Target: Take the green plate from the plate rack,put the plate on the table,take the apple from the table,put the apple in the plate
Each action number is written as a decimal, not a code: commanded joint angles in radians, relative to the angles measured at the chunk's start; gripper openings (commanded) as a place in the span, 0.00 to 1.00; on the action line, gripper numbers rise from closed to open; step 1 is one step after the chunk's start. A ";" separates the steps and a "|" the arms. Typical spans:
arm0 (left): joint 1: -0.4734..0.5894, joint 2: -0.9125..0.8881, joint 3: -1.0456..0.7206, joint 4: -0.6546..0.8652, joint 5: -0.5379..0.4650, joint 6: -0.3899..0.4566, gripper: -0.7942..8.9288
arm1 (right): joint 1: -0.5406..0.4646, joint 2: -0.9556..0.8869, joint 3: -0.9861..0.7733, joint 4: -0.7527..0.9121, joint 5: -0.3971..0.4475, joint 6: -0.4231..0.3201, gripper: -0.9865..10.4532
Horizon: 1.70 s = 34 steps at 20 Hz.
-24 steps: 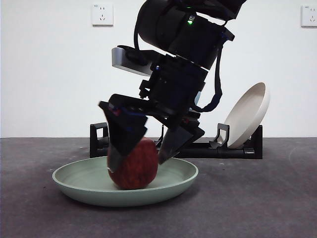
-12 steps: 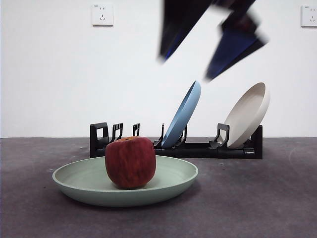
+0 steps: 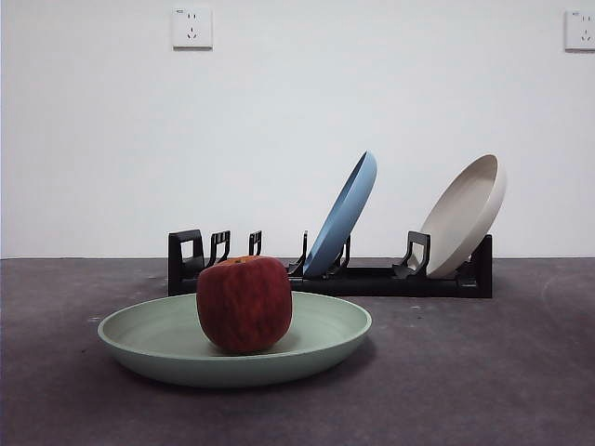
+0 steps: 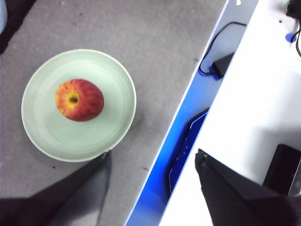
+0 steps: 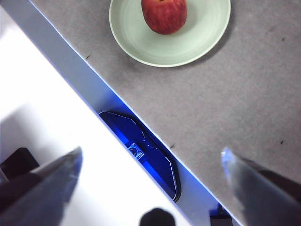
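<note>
The green plate (image 3: 316, 348) lies flat on the dark grey table (image 3: 483, 372), in front of the black plate rack (image 3: 372, 279). The red apple (image 3: 244, 303) stands in the middle of the plate. Neither arm shows in the front view. In the left wrist view my left gripper (image 4: 150, 188) is open and empty, high above the table's edge, with the plate (image 4: 56, 136) and the apple (image 4: 79, 100) well below it. In the right wrist view my right gripper (image 5: 150, 183) is open and empty, also high, with the plate (image 5: 197, 40) and the apple (image 5: 164, 14) far off.
A blue plate (image 3: 344, 214) and a cream-beige plate (image 3: 465, 214) lean in the rack. The rack's left slots hold nothing. Both wrist views show the table's edge with a blue-lit strip (image 5: 141, 146) beside it. A black box with a cable (image 4: 221, 66) lies off the table.
The gripper that stood around the apple has let it go and risen out of the front view. The apple stays in the green plate.
</note>
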 commanded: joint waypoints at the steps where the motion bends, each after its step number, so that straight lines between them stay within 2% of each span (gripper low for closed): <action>1: -0.002 0.002 -0.002 -0.004 0.022 -0.007 0.08 | 0.003 -0.017 0.000 -0.001 -0.002 0.027 0.11; 2: -0.002 0.002 -0.002 -0.003 0.026 -0.007 0.07 | 0.003 -0.021 0.000 -0.002 -0.002 0.026 0.06; 10: -0.002 0.002 -0.002 -0.003 0.039 -0.006 0.08 | 0.003 -0.027 0.000 -0.001 0.000 0.049 0.09; 29: -0.003 0.002 -0.002 0.005 0.039 -0.003 0.08 | 0.000 -0.030 0.000 -0.002 0.003 0.049 0.09; 34: 0.038 -0.020 -0.002 0.143 -0.084 0.040 0.08 | 0.000 -0.030 0.000 -0.002 0.003 0.049 0.09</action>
